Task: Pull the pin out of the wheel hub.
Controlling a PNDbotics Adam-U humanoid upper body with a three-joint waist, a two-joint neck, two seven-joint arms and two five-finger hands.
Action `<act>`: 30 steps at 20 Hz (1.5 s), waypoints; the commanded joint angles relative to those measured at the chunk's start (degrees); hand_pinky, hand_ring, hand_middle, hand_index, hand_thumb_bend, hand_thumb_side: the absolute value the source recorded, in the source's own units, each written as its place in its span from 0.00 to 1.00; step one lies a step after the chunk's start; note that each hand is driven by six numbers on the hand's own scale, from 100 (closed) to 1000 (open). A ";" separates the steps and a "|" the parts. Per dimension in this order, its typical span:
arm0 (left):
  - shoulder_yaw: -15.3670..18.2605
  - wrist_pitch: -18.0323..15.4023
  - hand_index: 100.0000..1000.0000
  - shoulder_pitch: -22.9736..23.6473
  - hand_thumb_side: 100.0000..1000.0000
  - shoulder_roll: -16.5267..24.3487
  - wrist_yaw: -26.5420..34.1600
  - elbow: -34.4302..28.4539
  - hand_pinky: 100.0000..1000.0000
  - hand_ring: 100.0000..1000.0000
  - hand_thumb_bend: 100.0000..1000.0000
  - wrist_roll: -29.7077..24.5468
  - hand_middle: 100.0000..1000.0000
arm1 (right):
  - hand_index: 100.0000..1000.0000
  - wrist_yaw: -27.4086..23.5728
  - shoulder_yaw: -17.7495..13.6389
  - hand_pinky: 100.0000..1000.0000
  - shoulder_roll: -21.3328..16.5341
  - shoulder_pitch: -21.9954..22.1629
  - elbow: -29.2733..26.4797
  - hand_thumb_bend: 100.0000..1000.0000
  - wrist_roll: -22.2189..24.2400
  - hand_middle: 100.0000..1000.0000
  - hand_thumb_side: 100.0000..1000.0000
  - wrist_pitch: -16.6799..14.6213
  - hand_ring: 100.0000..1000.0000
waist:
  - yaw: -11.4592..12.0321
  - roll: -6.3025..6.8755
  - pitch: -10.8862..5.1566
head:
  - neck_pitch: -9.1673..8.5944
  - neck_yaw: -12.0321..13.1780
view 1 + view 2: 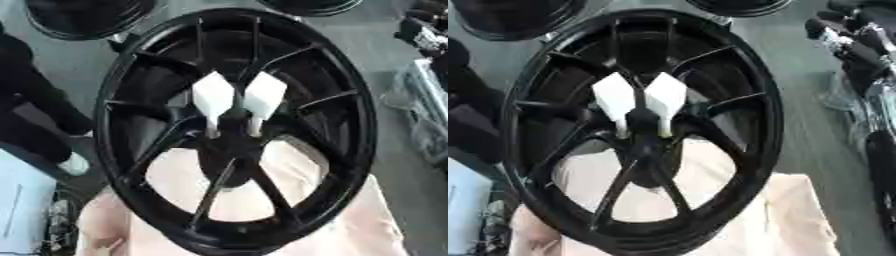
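A grey floor runs behind the work, with a pale peach cloth (pixel 367 225) spread over the surface below. At the far left stands a dark-clothed person (pixel 31 107). In the middle a black spoked wheel hub (pixel 234 127) stands tilted on the cloth. Two white pins (pixel 238 97) with broad angular heads sit side by side at its centre, stems down in the hub. At the right edge the robot's black right hand (pixel 855 42) shows blurred; whether its fingers are open I cannot tell.
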 commanded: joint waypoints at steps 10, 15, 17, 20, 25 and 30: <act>0.40 0.05 0.80 -0.29 0.53 1.42 0.05 -0.38 0.70 0.79 0.00 0.19 0.76 | 0.87 -2.67 0.90 0.96 -4.02 -4.02 -0.82 0.52 0.89 0.83 0.20 -1.27 0.69 | -0.04 -0.62 -1.78 | -1.07 0.97; 0.43 0.08 0.80 0.76 0.53 2.34 -0.01 0.05 0.70 0.79 0.00 0.24 0.76 | 0.88 -8.03 4.64 0.95 -11.76 -9.87 -0.12 0.50 3.74 0.83 0.20 -5.24 0.71 | -0.81 -1.35 -2.75 | -0.13 1.58; 0.43 0.08 0.80 1.10 0.53 2.67 -0.02 0.16 0.70 0.79 0.00 0.22 0.76 | 0.87 -10.24 6.69 0.95 -14.72 -13.10 0.71 0.50 5.09 0.82 0.19 -6.73 0.70 | -1.03 -1.60 -3.09 | 0.17 1.59; 0.55 0.06 0.80 1.46 0.53 2.97 -0.13 0.25 0.70 0.79 0.00 0.33 0.76 | 0.87 -12.65 10.36 0.94 -18.34 -18.85 2.61 0.50 7.28 0.81 0.18 -8.53 0.69 | -1.17 -1.87 -3.45 | 0.38 1.66; 0.57 0.04 0.80 2.01 0.53 3.45 -0.03 0.29 0.70 0.79 0.00 0.39 0.76 | 0.86 -12.58 16.90 0.93 -20.91 -27.39 5.41 0.51 11.95 0.80 0.18 -12.47 0.70 | -1.35 -2.33 -3.90 | 1.53 1.34; 0.62 0.06 0.80 2.58 0.53 3.96 -0.05 0.46 0.70 0.79 0.00 0.41 0.76 | 0.86 -10.74 22.32 0.91 -20.77 -33.96 5.80 0.53 18.00 0.79 0.17 -17.94 0.71 | -1.75 -2.60 -4.27 | 2.63 0.87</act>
